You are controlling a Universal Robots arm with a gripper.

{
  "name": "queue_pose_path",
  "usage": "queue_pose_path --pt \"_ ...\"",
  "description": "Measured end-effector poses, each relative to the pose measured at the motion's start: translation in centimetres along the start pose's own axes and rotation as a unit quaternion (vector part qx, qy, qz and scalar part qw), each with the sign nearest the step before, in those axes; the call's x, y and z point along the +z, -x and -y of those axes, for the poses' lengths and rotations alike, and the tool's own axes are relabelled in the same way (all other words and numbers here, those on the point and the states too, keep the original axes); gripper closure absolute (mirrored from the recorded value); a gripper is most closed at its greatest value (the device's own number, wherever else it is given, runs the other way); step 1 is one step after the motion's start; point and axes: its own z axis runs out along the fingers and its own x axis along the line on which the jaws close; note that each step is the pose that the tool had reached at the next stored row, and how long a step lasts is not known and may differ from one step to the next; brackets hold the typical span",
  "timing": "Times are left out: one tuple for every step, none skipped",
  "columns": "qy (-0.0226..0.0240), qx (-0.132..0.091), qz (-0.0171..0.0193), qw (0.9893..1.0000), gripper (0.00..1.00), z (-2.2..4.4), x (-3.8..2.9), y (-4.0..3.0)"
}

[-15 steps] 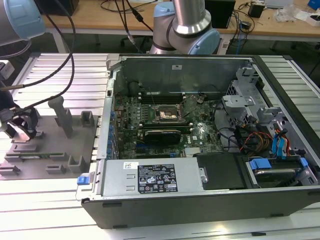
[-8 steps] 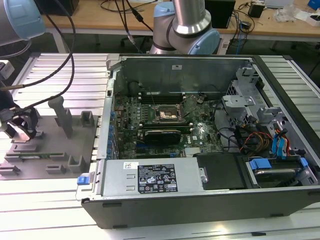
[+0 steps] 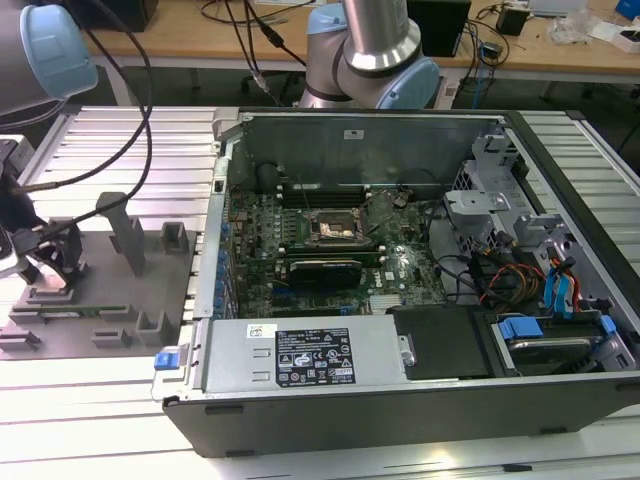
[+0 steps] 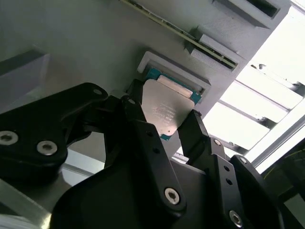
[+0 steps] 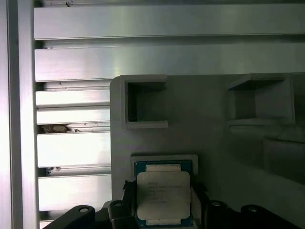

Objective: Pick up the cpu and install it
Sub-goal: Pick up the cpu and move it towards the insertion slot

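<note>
At the gray fixture, the hand appears clenched on 2 edges of the cpu.

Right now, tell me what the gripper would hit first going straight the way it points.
Most likely the silver chip, seated in its pocket on the gray holder directly ahead of the gripper; depth is unclear.

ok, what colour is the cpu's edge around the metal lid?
Blue-green, around the flat square silver-topped cpu; clearest in the first wrist view.
</note>
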Motion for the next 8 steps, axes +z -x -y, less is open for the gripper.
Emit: queue_pose_path --pt "0.0 0.0 0.0 1.0 0.46 0.01 0.05 0.0" --pt "0.0 -0.001 0.0 1.0 0.46 0.01 0.11 0.0" --pt "0.0 -0.001 0.0 1.0 0.46 0.01 0.19 0.0" --pt "0.0 -0.001 -0.0001 1.0 0.46 0.02 0.26 -0.01" --pt "-0.0001 -0.001 -0.0002 1.0 0.46 0.02 0.3 -0.01" --pt "-0.0001 -0.001 -0.0002 1.0 0.46 0.02 0.31 -0.01" --pt "-0.0001 -0.001 -0.0003 1.0 0.46 0.02 0.31 -0.01" --pt "-0.0001 -0.001 -0.0002 1.0 0.46 0.02 0.32 -0.01"
